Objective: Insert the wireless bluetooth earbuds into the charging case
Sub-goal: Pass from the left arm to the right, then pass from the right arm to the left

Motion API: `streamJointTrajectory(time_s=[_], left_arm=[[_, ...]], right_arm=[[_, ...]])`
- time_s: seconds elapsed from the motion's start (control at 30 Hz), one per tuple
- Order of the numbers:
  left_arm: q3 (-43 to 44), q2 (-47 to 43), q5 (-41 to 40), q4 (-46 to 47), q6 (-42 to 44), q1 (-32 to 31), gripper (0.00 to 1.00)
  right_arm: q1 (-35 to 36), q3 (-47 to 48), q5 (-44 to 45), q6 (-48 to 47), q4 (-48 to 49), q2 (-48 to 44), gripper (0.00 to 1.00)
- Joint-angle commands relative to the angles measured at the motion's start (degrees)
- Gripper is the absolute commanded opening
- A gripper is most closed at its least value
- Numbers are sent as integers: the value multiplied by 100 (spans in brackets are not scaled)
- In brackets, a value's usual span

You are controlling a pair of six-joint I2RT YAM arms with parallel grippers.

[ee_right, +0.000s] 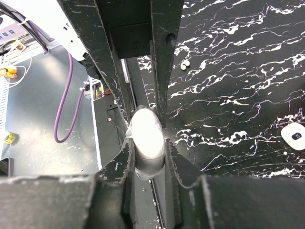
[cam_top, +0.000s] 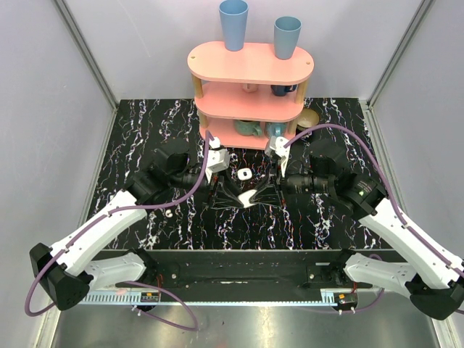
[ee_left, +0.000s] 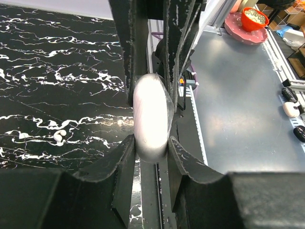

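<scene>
The charging case (cam_top: 247,197), a small glossy white oval, is held just above the black marbled table between both grippers. My left gripper (cam_top: 230,194) comes in from the left and is shut on the case (ee_left: 151,119), its jaws (ee_left: 151,143) pressing both sides. My right gripper (cam_top: 262,194) comes from the right, its jaws (ee_right: 147,145) against the case (ee_right: 147,131) on both sides. Each wrist view shows the other gripper's fingers reaching the case from the top. A small white earbud (cam_top: 168,214) lies on the table to the left (ee_left: 59,136) (ee_right: 183,65). The case's hollow is hidden.
A small white rounded piece with a dark spot (cam_top: 243,174) (ee_right: 294,136) lies just behind the grippers. A pink three-tier shelf (cam_top: 250,65) stands at the back with two blue cups (cam_top: 233,23) on top and mugs inside. Grey walls close in both sides.
</scene>
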Motion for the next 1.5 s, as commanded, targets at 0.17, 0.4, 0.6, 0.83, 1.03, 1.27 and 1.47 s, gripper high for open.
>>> streamJointTrajectory(time_s=[0.17, 0.4, 0.6, 0.83, 1.03, 1.27, 1.47], left_arm=[[220, -111, -134, 404, -28, 8, 17], [-420, -576, -1064, 1484, -616, 78, 99], [-1703, -1359, -1610, 4067, -1960, 473, 99], [-2662, -1298, -2146, 6955, -3251, 482, 99], [-2733, -588, -2227, 8557, -4035, 316, 99], [-2838, 64, -2314, 9949, -4651, 140, 99], [-2707, 258, -2121, 10090, -4792, 78, 91]], right_arm=[[-6, 119, -187, -22, 180, -170, 1], [-6, -162, 427, 66, 557, -574, 0], [-6, -540, 1025, 514, 1330, -1005, 0], [-15, -1190, 1202, 1331, 2998, -1427, 0], [-6, -1700, 1053, 1832, 4124, -1533, 0], [-6, -1991, 1114, 1947, 4645, -1656, 0], [-15, -2000, 1106, 1947, 4645, -1621, 0]])
